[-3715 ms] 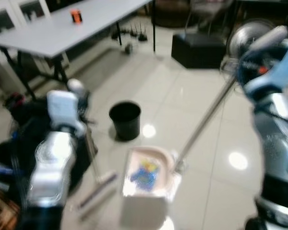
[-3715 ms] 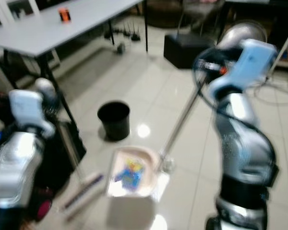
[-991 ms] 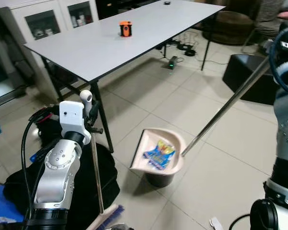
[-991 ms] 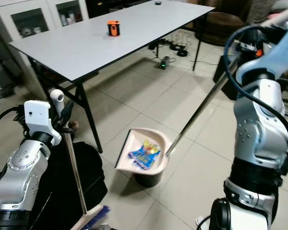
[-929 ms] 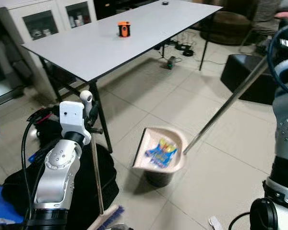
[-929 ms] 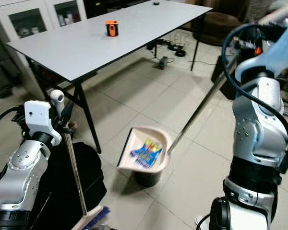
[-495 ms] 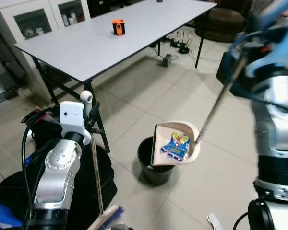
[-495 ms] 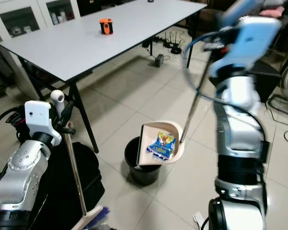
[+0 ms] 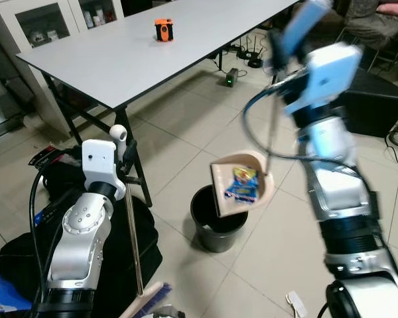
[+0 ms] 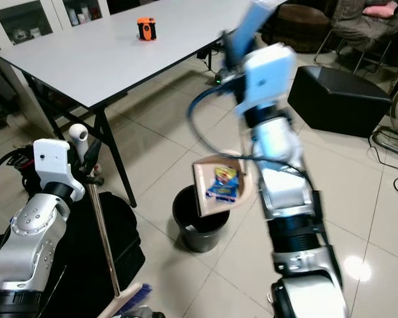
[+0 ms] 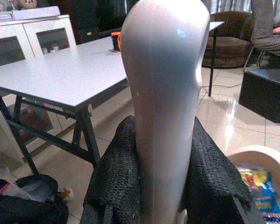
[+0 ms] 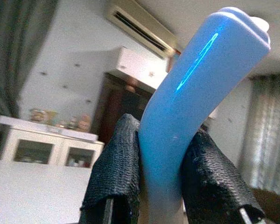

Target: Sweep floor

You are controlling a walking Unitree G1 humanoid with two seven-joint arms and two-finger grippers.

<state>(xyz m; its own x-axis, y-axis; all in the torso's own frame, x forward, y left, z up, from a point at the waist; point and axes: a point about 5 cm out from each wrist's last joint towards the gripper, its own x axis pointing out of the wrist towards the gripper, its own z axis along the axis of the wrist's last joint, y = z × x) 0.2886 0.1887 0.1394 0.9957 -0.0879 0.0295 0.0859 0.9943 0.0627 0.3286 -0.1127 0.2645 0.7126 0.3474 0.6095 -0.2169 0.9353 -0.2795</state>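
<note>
The right gripper (image 12: 144, 186) is clamped on the blue handle (image 12: 191, 93) of the long-stemmed dustpan (image 9: 242, 189), holding the pan tipped steeply just above the black bin (image 9: 215, 222), presumably so the blue-and-yellow wrapper (image 9: 242, 183) clinging to it slides in. The left gripper (image 11: 158, 186) is closed around the white broom handle (image 11: 165, 84), keeping the broom (image 9: 134, 245) upright and parked by the robot's side, its bristles (image 9: 149, 299) on the floor, out of the dustpan's way
</note>
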